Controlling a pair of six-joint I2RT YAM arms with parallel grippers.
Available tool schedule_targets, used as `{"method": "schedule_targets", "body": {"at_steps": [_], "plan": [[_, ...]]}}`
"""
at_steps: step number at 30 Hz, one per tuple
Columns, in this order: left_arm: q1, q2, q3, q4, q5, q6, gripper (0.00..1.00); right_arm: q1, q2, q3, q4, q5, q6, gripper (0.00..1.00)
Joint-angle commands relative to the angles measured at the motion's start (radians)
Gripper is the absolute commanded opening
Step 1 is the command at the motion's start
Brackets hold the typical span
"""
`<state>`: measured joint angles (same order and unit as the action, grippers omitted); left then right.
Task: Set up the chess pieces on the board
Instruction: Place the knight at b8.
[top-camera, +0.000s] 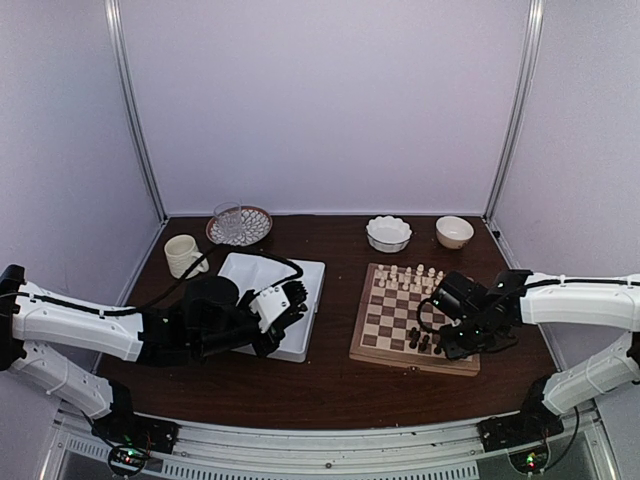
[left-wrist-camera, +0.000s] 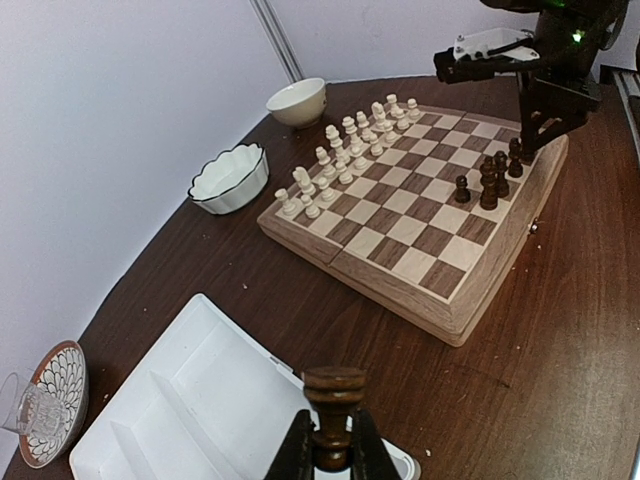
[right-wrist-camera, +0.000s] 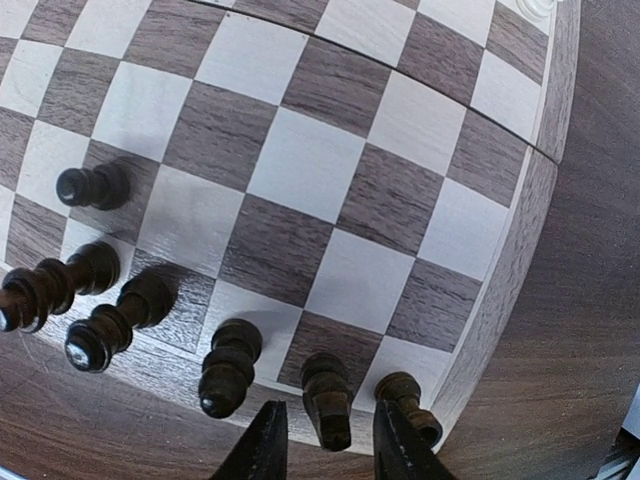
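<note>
The board (top-camera: 385, 325) lies right of centre, with several dark chess pieces (top-camera: 420, 340) along its near right edge. In the right wrist view these stand on the board (right-wrist-camera: 310, 170) in its last rows. My right gripper (right-wrist-camera: 325, 445) is open. Its fingers flank one standing dark piece (right-wrist-camera: 328, 395) with a gap on both sides. My left gripper (left-wrist-camera: 333, 450) is shut on the stem of a dark rook-like piece (left-wrist-camera: 335, 390) and hovers over the corner of the white tray (left-wrist-camera: 180, 400).
Cream chessmen (top-camera: 408, 277) fill the board's far rows. The white divided tray (top-camera: 300, 290) lies left of the board. Along the back stand a mug (top-camera: 182, 255), a glass on a patterned plate (top-camera: 238, 225), a scalloped bowl (top-camera: 388, 233) and a plain bowl (top-camera: 454, 231).
</note>
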<state>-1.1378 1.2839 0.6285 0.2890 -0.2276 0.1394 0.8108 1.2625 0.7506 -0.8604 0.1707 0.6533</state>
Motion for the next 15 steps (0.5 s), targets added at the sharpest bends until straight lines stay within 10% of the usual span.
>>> {"method": "schedule_targets", "body": {"at_steps": [1,9,15], "plan": [[0.008,0.003,0.028,0.029,0.008,-0.004,0.02,-0.006,-0.029,0.023,-0.026,0.024,-0.005,0.33],[0.007,0.001,0.03,0.027,0.017,-0.01,0.02,0.001,-0.16,0.18,-0.145,0.011,-0.063,0.32],[0.007,0.004,0.034,0.015,0.098,-0.001,0.03,0.02,-0.236,0.181,0.105,-0.291,-0.156,0.37]]}}
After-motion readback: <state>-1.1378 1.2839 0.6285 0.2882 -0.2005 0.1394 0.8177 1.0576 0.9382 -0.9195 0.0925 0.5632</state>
